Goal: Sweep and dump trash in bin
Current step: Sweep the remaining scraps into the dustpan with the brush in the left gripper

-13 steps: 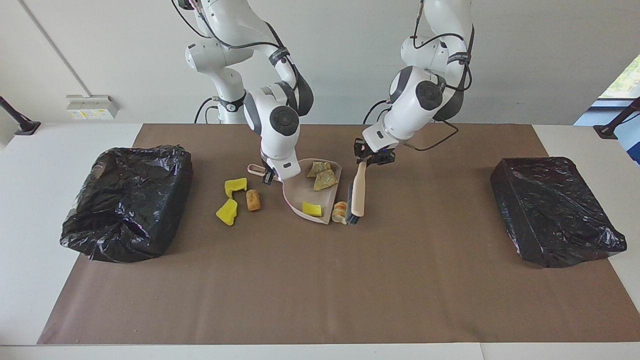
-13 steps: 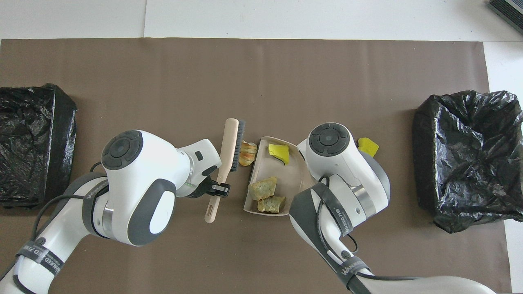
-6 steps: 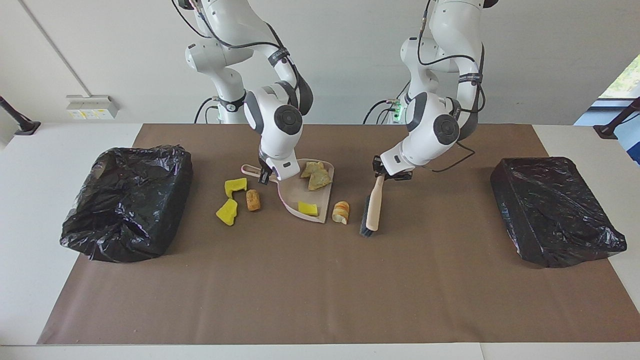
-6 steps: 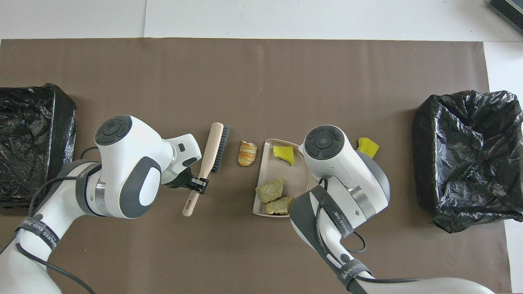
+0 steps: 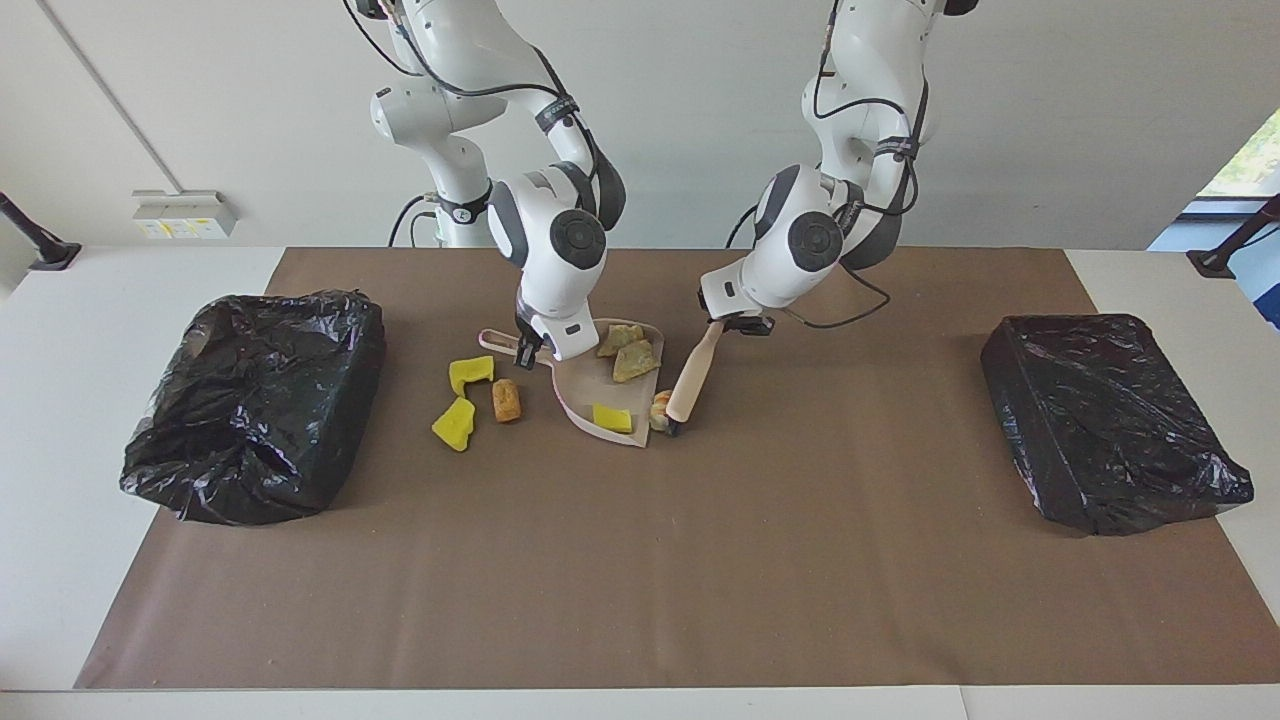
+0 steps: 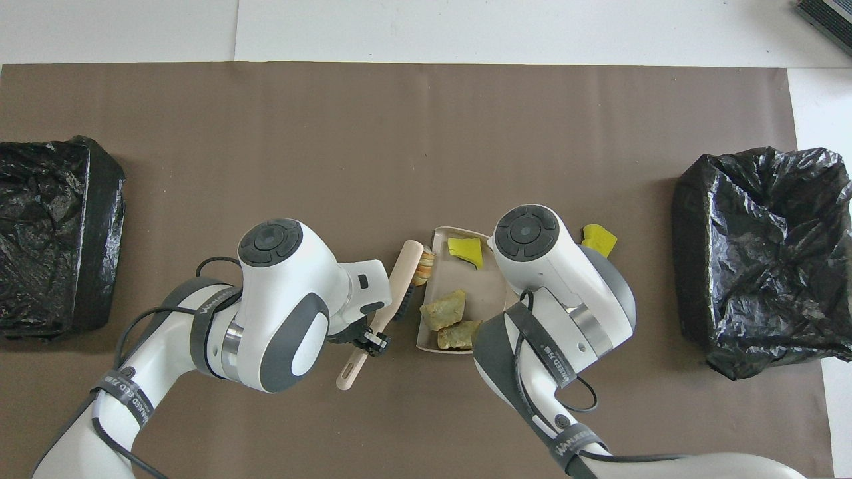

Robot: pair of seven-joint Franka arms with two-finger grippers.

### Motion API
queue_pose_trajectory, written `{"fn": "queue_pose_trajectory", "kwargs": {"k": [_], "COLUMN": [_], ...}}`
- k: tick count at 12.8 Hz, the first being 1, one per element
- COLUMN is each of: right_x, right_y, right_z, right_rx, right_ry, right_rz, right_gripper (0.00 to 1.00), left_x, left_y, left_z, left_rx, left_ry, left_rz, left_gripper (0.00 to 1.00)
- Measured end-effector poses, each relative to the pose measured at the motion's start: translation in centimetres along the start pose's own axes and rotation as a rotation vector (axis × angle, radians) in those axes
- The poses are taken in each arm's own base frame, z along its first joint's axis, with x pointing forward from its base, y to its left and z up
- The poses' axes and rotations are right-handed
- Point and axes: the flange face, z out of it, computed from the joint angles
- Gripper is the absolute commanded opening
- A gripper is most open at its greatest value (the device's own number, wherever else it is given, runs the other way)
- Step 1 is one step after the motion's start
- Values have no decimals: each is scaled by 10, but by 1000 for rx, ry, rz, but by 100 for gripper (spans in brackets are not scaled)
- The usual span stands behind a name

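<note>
our left gripper (image 5: 738, 325) is clenched on the handle of the pale wooden brush with dark bristles (image 5: 690, 375), whose head presses a small round orange-striped scrap (image 5: 660, 411) against the open edge of the shallow pinkish-beige dustpan (image 5: 580, 395). our right gripper (image 5: 528, 350) is clamped on the pan's handle.

we judge the sweeping roughly half done: two tan bread-like slices (image 6: 450, 318) and one yellow sponge bit (image 6: 465, 250) already lie in the pan. left to gather are the striped scrap at the lip, plus two yellow sponge pieces (image 5: 462, 398) and a brown cork-like lump (image 5: 506, 400) on the brown paper beside the pan, toward the right arm's end (the arm hides most of these in the overhead view).

nothing is dumped yet; the crumpled black-bagged bin (image 5: 255, 400) at the right arm's end sits well apart from the pan.
</note>
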Motion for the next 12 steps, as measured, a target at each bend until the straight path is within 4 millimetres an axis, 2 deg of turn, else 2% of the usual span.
{"fn": "queue_pose_trajectory", "kwargs": {"k": [2,3,5,8,10,12], "right_x": [0,1,3,3,-10,-36], "right_y": [0,-1,-2,-3,2,13], "right_z": [0,0,-1,-2,-9,-19], "right_rx": [0,-1,-2,-3,-4,-5], "right_ry": [0,0,-1,-1,8,26], "right_rz": [0,-1,-5,-5,17,39], "right_gripper": [0,0,0,0,0,0], "left_x": [-2,-2,-1,-2,-5,-9], "left_y": [23,29,30,16,15,24], "left_z": [5,6,3,-15,-21,-18], "left_rx": [-35,-54,-79,-88,-77,14], "left_ry": [-2,-1,8,40,36,24], "left_rz": [19,17,1,-86,-224,-354], "left_gripper": [0,0,0,0,0,0]}}
